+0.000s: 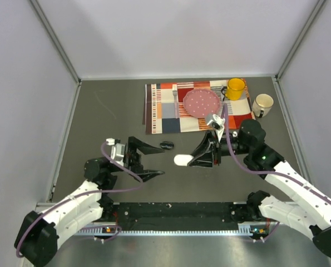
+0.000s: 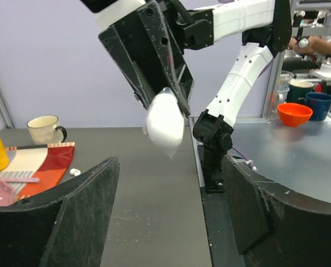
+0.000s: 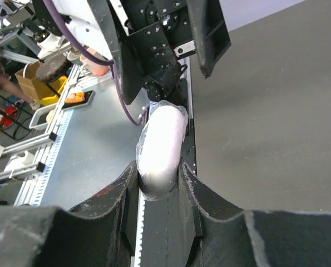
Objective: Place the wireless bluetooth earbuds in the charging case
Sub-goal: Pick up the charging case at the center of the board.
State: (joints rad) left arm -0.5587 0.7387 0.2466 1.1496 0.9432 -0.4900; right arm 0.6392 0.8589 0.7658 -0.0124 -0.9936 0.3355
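My right gripper [image 1: 197, 159] is shut on one end of a white oval charging case [image 1: 183, 160] and holds it above the table. The right wrist view shows the case [image 3: 161, 139], wrapped in clear film, pinched between the gripper's [image 3: 158, 173] two fingers. My left gripper [image 1: 163, 161] stands open just left of the case and faces it, with nothing between its fingers. From the left wrist, the case [image 2: 165, 123] hangs ahead of that gripper [image 2: 171, 172]. One tiny white earbud [image 2: 74, 172] lies on the table by the placemat's edge. A small black oval pod [image 1: 166, 145] lies between the arms.
A checked placemat [image 1: 198, 119] at the back carries a pink plate [image 1: 202, 103], a fork [image 1: 175, 95] and a yellow mug [image 1: 235, 88]. A white mug [image 1: 262, 104] stands right of the mat. White walls close in the table on three sides.
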